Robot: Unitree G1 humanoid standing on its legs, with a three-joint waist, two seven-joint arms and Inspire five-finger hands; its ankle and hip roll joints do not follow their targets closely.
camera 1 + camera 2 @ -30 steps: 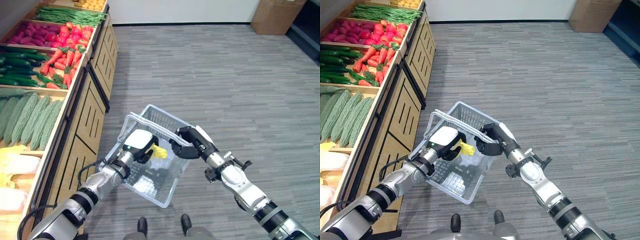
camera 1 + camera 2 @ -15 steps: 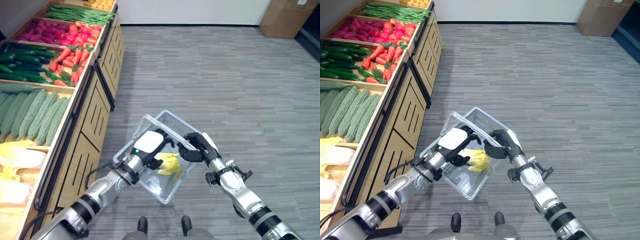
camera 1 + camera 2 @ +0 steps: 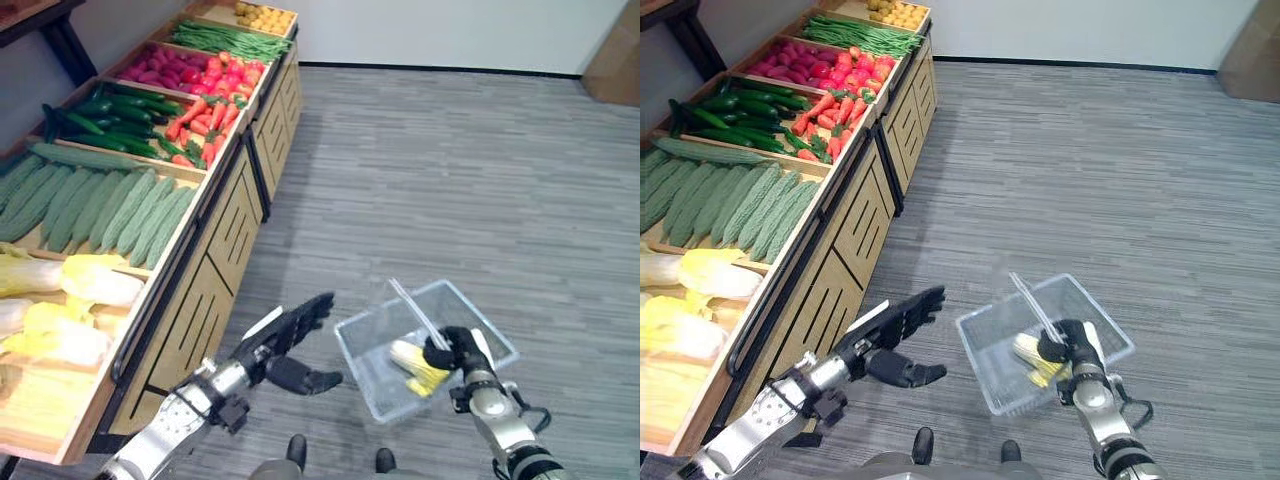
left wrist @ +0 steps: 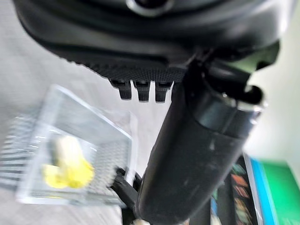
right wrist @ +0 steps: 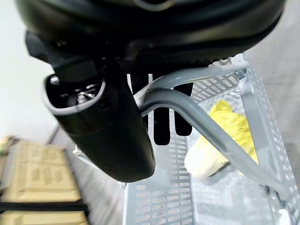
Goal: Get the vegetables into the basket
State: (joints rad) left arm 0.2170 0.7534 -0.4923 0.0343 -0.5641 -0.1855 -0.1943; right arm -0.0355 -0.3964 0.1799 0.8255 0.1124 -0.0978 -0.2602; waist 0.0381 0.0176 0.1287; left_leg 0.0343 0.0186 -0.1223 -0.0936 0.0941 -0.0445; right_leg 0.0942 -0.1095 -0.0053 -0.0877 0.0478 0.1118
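A clear plastic basket [image 3: 375, 312] hangs low over the floor, held by its grey handles [image 5: 187, 101], which my right hand [image 3: 460, 350] has its fingers curled round. A pale yellow leafy cabbage [image 3: 415, 362] lies inside it, also seen past the handles in the right wrist view [image 5: 222, 136]. My left hand [image 3: 290, 340] is open with its fingers straight, to the left of the basket and apart from it. It holds nothing. The left wrist view looks past its thumb [image 4: 197, 154] at the basket [image 4: 101, 119] with the cabbage [image 4: 68, 161].
A long wooden produce stand [image 3: 215, 270] runs along the left. It holds yellow cabbages [image 3: 60, 300], bitter gourds [image 3: 110, 205], cucumbers [image 3: 110, 110], carrots [image 3: 195, 120] and green beans [image 3: 235, 40]. Grey floor [image 3: 450, 170] lies open to the right.
My left hand has let the cabbage go into the basket, opened and drawn back to the left. The right hand has carried the basket lower and rightward. The camera has shifted too.
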